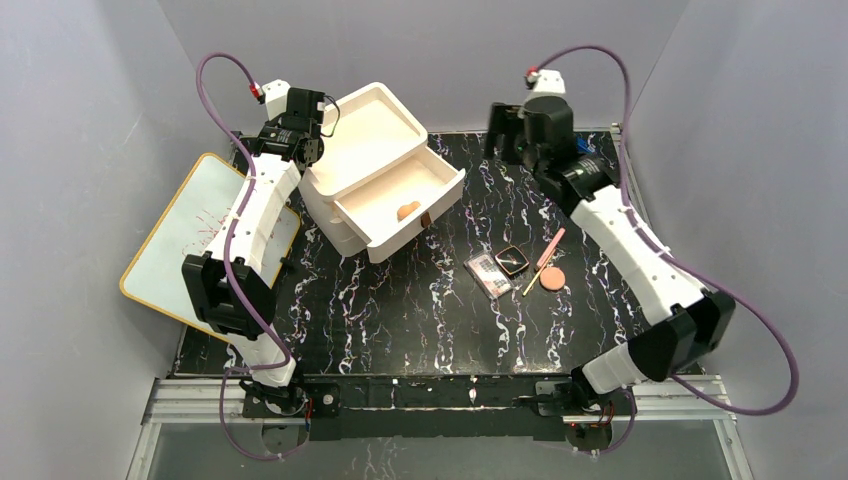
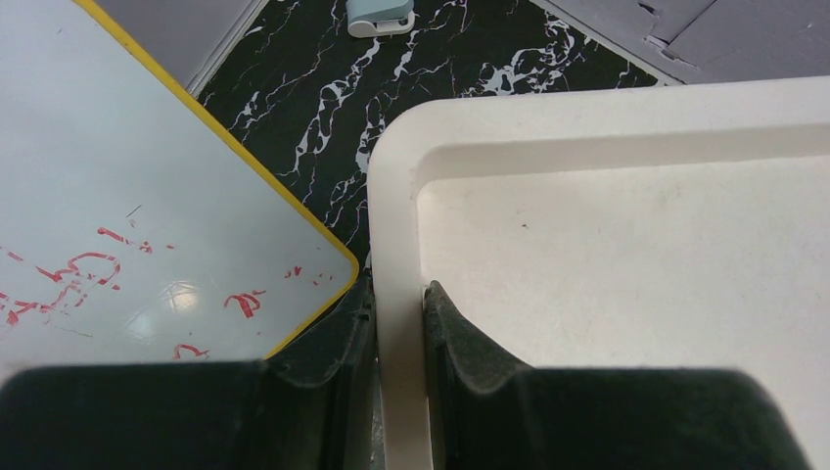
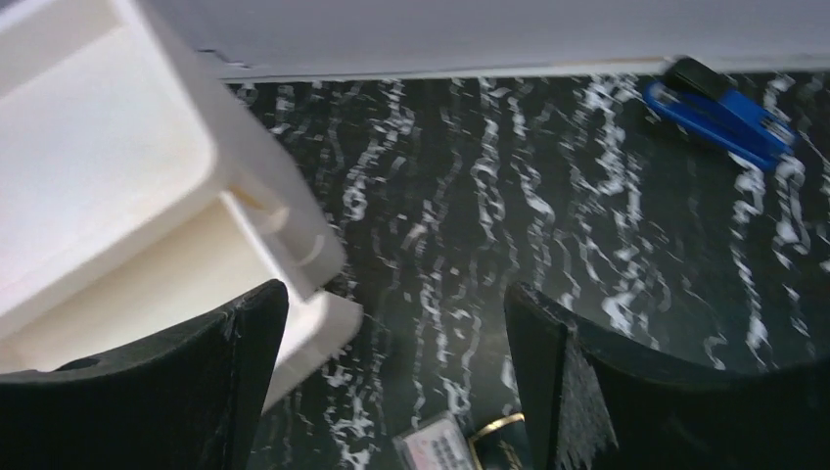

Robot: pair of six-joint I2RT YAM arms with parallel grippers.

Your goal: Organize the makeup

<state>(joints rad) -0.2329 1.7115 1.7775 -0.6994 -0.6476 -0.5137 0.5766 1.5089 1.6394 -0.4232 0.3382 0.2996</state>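
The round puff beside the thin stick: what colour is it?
Salmon pink; the puff shows best in the top external view.

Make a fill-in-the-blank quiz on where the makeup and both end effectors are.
1. The sponge lies in the organizer's open ___.
2. The left end effector is shut on the top tray's ___.
3. The compact lies between the palette and the ___.
4. The right end effector is ___, holding nothing.
Missing words: drawer; rim; stick; open.

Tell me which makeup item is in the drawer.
The tan sponge, in the open drawer; palette, compact, puff and stick lie on the table.
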